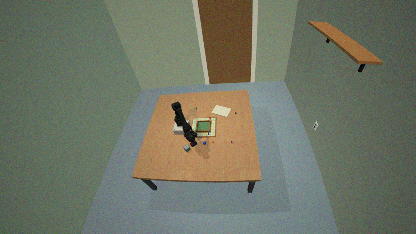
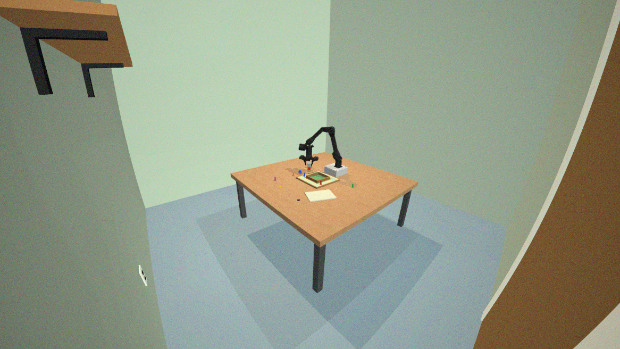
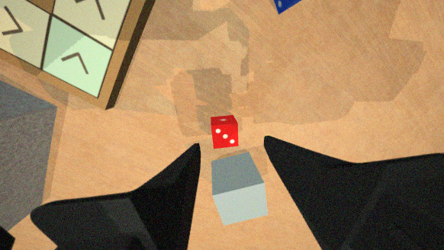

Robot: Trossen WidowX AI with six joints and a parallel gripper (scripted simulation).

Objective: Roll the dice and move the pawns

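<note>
My gripper points down, open and empty, above the red die. The die lies on the table between the fingertips as the wrist camera sees it, three pips on one face; the arm hides it in the top view. The blue die lies on the table. The board carries the green-floored tray in its middle. The red pawn stands on its far side in the top view, the blue pawn on its near side.
A grey block sits close beside the red die. An orange pawn, purple pawn, green pawn, yellow piece, black disc and cream slab are on the table.
</note>
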